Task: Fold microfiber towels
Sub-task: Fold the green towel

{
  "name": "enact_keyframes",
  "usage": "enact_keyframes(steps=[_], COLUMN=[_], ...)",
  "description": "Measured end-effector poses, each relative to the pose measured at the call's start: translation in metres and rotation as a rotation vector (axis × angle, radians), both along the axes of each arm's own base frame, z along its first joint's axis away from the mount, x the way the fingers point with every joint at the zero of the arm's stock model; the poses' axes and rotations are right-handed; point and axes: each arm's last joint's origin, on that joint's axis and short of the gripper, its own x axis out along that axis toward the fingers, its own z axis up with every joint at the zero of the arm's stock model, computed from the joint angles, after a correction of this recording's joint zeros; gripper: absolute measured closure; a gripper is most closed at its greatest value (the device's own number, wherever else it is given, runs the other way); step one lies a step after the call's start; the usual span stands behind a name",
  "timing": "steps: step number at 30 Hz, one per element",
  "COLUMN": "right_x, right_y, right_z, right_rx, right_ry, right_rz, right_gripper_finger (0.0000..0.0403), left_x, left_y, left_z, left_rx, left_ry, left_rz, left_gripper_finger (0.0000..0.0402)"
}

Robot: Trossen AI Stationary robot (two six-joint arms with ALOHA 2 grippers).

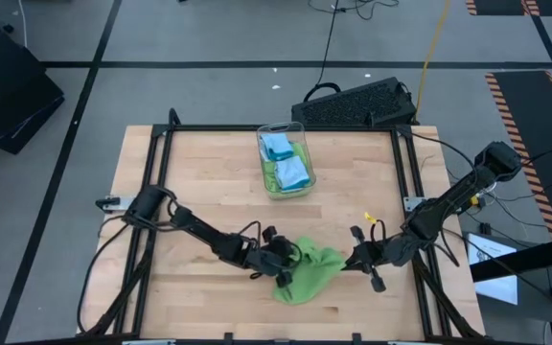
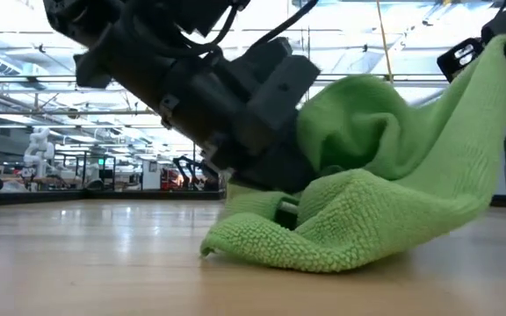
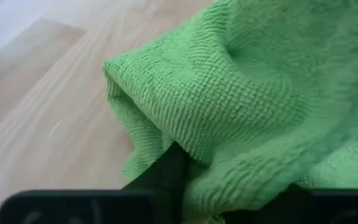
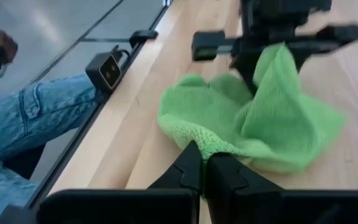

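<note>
Left hand [image 1: 287,259] still part open at, and right hand [image 1: 351,257] clamped on, opposite edges of the green towel [image 1: 310,273]

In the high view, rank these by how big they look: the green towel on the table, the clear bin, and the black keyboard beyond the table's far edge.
1. Black keyboard, the largest, though it sits off the table, so its level may skew this.
2. Green towel, bunched between the left gripper and right gripper.
3. Clear bin, close to the towel; that ranking is unsure.

No text, label or number is legible anywhere.
</note>
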Motion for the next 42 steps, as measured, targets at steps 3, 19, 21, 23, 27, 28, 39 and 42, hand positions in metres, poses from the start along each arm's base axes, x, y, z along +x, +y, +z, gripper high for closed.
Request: enact_keyframes(steps=[3,19,21,23,27,28,39,42], right_x=[-0.001,-0.009,-0.009,-0.009,-0.009,-0.009,-0.008,-0.008], right_y=[-0.001,-0.006,-0.006,-0.006,-0.006,-0.006,-0.006,-0.006], right_z=[-0.002,-0.013,-0.013,-0.013,-0.013,-0.013,-0.013,-0.013], right_rx=[-0.001,0.022,0.022,0.021,0.020,0.021,0.032,0.030], right_ry=[0.029,0.190,0.188,0.189,0.189,0.188,0.189,0.186], right_rz=[-0.010,-0.063,-0.063,-0.062,-0.062,-0.062,-0.069,-0.067], right_gripper_finger=[0.0401,0.0401,0.0401,0.0401,0.0401,0.0401,0.0401,0.0401], left_x=[-0.007,-0.041,-0.046,-0.047,-0.046,-0.047,-0.047,-0.047], left_y=[-0.001,-0.050,-0.052,-0.053,-0.061,-0.063,-0.056,-0.056], left_z=[0.008,0.039,0.039,0.040,0.044,0.046,0.032,0.033], left_rx=[-0.001,0.052,0.071,0.059,0.026,0.016,-0.178,-0.197], left_ry=[0.048,0.041,0.053,0.046,-0.010,-0.018,0.072,0.077], left_rz=[0.008,-0.054,-0.030,-0.008,-0.043,-0.047,0.048,0.050], left_gripper_finger=[0.0340,0.0216,0.0197,0.0180,0.0158,0.0154,0.0126,0.0126])
